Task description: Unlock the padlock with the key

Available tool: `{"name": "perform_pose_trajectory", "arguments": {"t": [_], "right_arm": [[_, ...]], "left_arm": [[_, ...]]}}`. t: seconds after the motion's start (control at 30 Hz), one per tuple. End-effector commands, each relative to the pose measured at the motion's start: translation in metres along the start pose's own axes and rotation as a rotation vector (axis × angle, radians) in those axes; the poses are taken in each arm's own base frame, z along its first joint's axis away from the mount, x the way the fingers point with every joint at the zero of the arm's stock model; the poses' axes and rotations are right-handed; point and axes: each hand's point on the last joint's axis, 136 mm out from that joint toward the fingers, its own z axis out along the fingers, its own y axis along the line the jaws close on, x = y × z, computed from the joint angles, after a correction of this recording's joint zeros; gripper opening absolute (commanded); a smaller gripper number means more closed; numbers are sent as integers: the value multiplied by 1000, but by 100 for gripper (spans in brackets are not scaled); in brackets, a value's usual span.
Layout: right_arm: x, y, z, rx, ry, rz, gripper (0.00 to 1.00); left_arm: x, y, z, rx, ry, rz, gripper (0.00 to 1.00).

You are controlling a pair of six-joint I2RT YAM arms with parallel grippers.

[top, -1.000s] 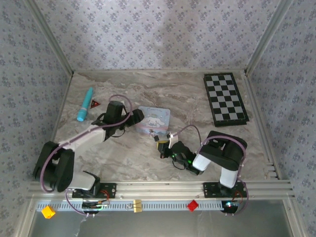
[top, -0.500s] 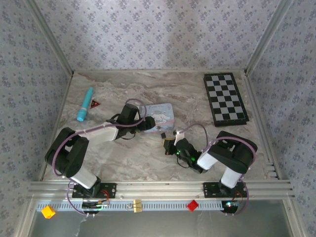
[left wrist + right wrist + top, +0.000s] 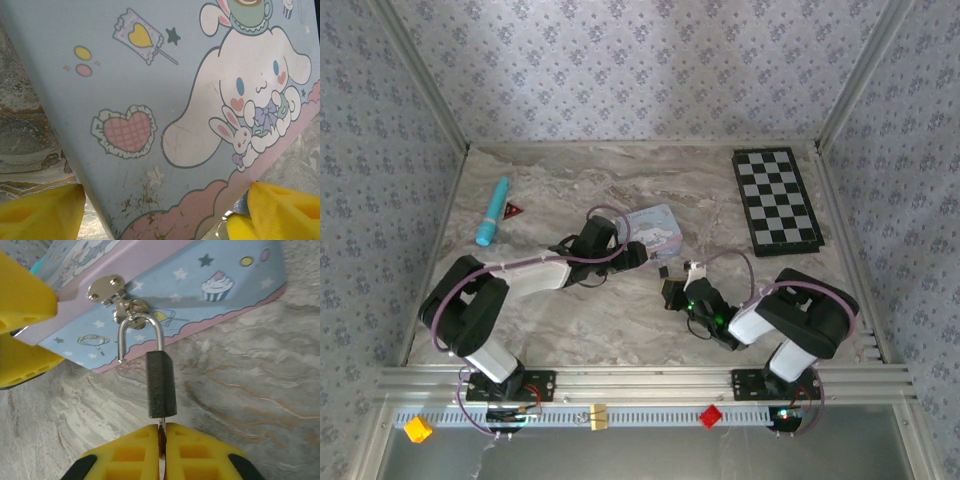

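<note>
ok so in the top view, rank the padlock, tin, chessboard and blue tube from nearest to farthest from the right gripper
From the right gripper, shut on the key:
1. padlock, just beyond the fingertips
2. tin, farther back, slightly left
3. chessboard, back right of the table
4. blue tube, far left

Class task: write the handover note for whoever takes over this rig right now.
Left gripper: jaws clamped on the tin, steadying it.
Right gripper: jaws shut on the key, which is inserted in the padlock.
Done: one shackle leg looks free, so probably unlocked; it hangs through the tin's hasp.
To do: confirm, then unhook the padlock.
</note>
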Motion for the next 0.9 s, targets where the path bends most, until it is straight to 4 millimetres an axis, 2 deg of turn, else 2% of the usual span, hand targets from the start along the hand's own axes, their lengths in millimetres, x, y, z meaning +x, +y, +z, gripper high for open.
{"name": "perform_pose_trajectory", "arguments": {"t": [0.0,0.2,0.27,0.3,0.5,0.6,0.87], "right_arm": [[1,-11,-6,24,13,37,17],[-6,-6,-14,-8,25,4,29],[-11,-7,-19,-1,24,-17,41],[-14,-7,-22,9,26,-37,43],[-39,1,-32,-1,87,-187,44],[-46,-4,-32,-22,145,-177,44],[-51,7,-14,-124,231,-125,45]], "left_arm": [[-9,1,1,-17,-38,-15,84],[-9,3,3,-9,-40,-26,84],[-8,3,4,-8,-37,-25,84],[-9,3,4,-7,-38,-24,84],[-11,2,3,-1,-35,-27,84],[-11,1,3,6,-38,-25,84],[-7,-7,8,43,-3,-36,81]]}}
